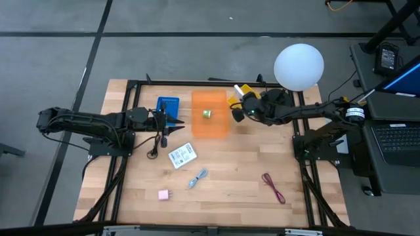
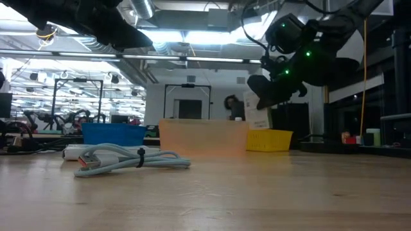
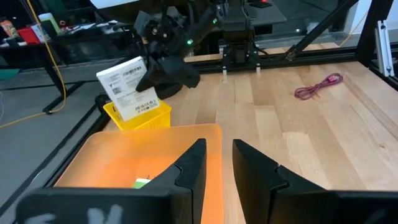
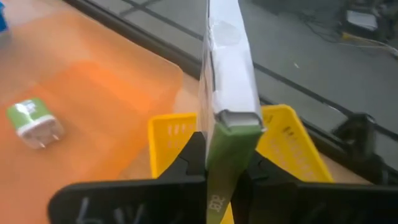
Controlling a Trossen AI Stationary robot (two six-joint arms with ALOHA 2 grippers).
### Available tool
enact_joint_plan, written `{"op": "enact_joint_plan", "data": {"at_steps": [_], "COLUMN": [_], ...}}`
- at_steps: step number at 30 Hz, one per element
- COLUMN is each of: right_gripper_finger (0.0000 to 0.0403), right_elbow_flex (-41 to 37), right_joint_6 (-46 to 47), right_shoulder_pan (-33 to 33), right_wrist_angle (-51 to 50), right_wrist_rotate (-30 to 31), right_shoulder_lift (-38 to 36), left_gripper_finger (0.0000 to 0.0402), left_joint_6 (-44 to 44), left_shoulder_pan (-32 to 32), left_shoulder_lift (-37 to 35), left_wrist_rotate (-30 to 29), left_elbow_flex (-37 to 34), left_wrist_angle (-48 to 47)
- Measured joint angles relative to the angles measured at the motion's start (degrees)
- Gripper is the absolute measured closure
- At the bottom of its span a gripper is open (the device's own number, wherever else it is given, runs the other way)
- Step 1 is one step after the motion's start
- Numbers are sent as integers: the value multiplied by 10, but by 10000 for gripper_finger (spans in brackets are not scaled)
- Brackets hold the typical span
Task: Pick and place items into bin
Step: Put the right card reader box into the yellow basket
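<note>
High view shows the white packet's edge past the right gripper; right wrist view shows its fingers clamped on its green-edged end, above the yellow bin beside the orange bin. Left gripper hovers narrowly parted, holding nothing.

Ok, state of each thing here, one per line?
Right end effector: shut on white packet, above yellow bin.
Left end effector: slightly open, empty, at orange bin.
Green-white cube: in orange bin.
Second packet, pink cube, red cord: on table.
</note>
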Motion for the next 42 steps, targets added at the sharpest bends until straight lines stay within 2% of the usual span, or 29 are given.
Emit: {"op": "enact_joint_plan", "data": {"at_steps": [2, 8, 14, 18, 24, 33, 42], "right_gripper_finger": [387, 387, 387, 387, 387, 326, 314], "right_elbow_flex": [-16, -47, -65, -66, -66, -66, -66], "right_joint_6": [-10, -5, -4, -5, -3, 9, 5], "right_shoulder_pan": [-5, -19, -19, -19, -19, -19, -36], "right_wrist_angle": [34, 41, 94, 96, 96, 93, 92], "right_wrist_rotate": [-11, -23, -45, -68, -68, -68, -67], "right_shoulder_lift": [0, 0, 0, 0, 0, 0, 0], "left_gripper_finger": [329, 329, 329, 329, 329, 329, 329], "left_joint_6": [-1, -10, -10, -10, -10, -11, -15], "left_shoulder_pan": [0, 0, 0, 0, 0, 0, 0], "left_shoulder_lift": [0, 0, 0, 0, 0, 0, 0], "left_wrist_rotate": [0, -1, -4, -6, -6, -6, -6], "left_elbow_flex": [0, 0, 0, 0, 0, 0, 0], "left_wrist_angle": [0, 0, 0, 0, 0, 0, 0]}}
